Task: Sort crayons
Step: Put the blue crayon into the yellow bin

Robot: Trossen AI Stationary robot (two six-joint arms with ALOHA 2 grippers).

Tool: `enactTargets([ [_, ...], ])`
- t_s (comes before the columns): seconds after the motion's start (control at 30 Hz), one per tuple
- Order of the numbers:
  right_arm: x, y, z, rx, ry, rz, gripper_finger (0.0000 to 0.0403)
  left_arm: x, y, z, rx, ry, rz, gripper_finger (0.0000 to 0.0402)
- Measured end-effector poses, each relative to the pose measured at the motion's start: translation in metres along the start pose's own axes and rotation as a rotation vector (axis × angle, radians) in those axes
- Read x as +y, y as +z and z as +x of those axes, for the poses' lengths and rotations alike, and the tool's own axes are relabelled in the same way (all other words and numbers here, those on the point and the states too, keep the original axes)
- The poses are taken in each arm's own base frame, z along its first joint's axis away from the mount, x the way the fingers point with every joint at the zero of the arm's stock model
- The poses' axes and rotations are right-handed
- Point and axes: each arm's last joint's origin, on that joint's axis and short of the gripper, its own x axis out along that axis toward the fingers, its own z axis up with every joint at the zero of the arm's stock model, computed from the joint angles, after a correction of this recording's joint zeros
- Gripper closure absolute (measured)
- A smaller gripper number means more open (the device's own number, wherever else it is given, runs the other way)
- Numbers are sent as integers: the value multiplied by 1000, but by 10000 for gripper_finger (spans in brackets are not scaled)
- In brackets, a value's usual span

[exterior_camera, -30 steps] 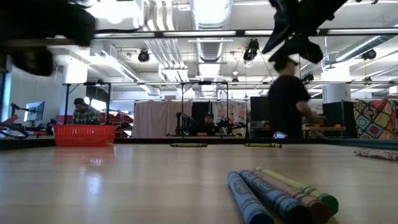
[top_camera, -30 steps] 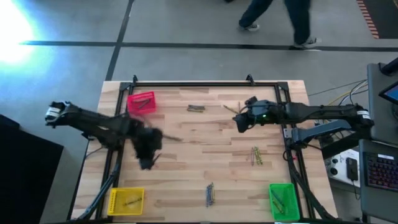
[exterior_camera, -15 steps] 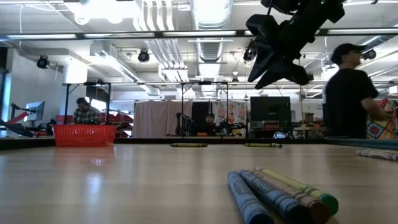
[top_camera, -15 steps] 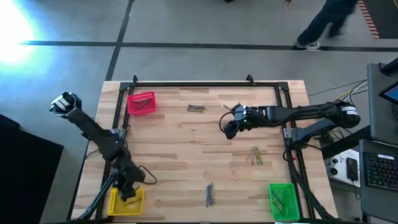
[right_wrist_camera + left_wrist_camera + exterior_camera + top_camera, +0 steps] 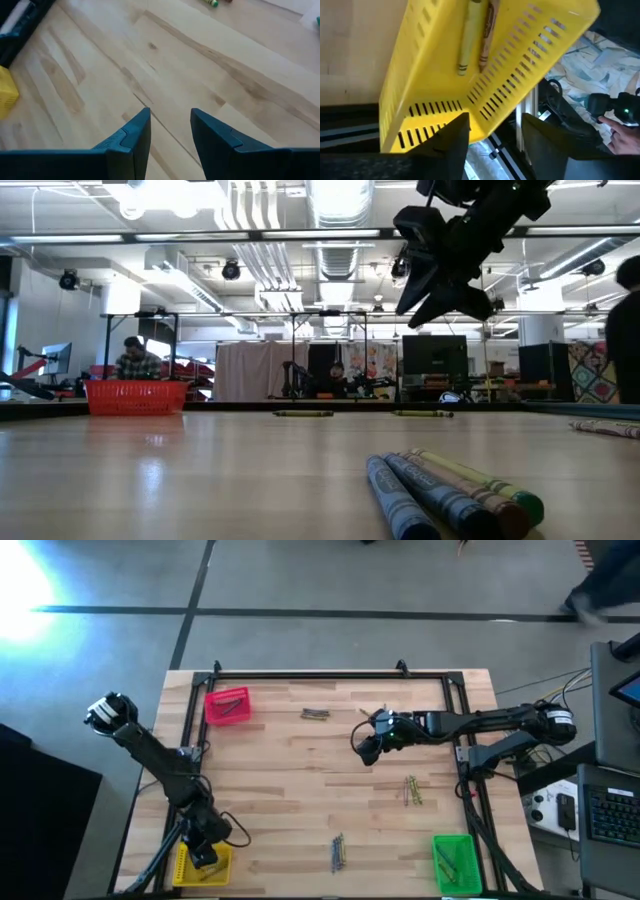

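Left end effector (image 5: 203,852) is hovering over the yellow slotted plastic bin (image 5: 184,863) at the bench's (image 5: 300,790) near-left corner, fingers parted and holding nothing. Two crayons, one yellow-olive (image 5: 470,35) and one brown (image 5: 487,35), are lying side by side inside that bin.

Right end effector (image 5: 362,747) is hanging above bare wood, right of bench centre, fingers partly open and empty.

Loose crayon clusters are lying on the bench: one at the near edge centre (image 5: 338,853), one near the right side (image 5: 412,790), one at the far edge (image 5: 315,714). Further crayons are sitting in the red bin (image 5: 228,706) and the green bin (image 5: 453,862).
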Motion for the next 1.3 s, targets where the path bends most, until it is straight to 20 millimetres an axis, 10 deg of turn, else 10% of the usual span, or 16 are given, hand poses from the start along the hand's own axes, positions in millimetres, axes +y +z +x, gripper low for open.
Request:
enactTargets([
  [0.47,-24,4,31,-128,-319,38,272,-7,12,-38,-340,-95,165,243],
  [0.73,-52,2,69,233,-173,207,264,6,47,-84,-643,-85,245,247],
  [1.03,-18,-45,96,315,-159,60,287,12,104,-121,-1051,-48,362,247],
  [1.3,12,-74,95,175,-213,-108,298,12,140,-116,-1084,-130,269,247],
])
